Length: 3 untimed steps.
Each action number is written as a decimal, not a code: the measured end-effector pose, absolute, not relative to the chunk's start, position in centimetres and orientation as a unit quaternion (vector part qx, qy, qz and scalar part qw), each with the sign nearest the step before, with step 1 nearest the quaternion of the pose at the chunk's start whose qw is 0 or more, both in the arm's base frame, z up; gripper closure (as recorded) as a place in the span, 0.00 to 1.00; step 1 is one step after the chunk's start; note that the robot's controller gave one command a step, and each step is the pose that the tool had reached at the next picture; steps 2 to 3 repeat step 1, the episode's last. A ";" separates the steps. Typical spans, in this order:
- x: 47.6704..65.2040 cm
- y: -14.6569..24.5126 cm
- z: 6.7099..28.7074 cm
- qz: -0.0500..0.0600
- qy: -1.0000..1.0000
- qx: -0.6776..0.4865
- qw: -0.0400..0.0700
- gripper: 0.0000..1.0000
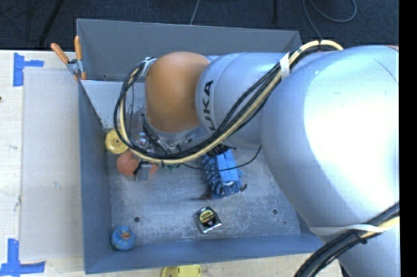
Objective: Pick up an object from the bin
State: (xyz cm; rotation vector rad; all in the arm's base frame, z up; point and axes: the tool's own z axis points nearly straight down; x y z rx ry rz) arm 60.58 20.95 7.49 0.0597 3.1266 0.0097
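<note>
My gripper [139, 170] reaches down at the left of the bin, under the arm's orange cover, with most of it hidden. Its lower end is right beside a small orange-red rounded thing [126, 164] on the bin floor, and whether the two touch I cannot tell. A yellow round piece [116, 142] lies just above that, against the left wall. A blue bundled thing [223, 175] lies to the right, partly under the arm.
A small black and yellow tape measure [207, 219] lies near the front wall. A blue ball-like thing [122, 238] sits in the front left corner. The arm covers the right and back of the bin.
</note>
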 end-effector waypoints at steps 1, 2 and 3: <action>60.6 21.4 22.2 0.001 0.999 0.035 0.002 1.00; 60.6 21.4 22.2 0.001 0.999 0.035 0.002 1.00; 60.6 21.4 22.2 0.001 0.999 0.035 0.002 1.00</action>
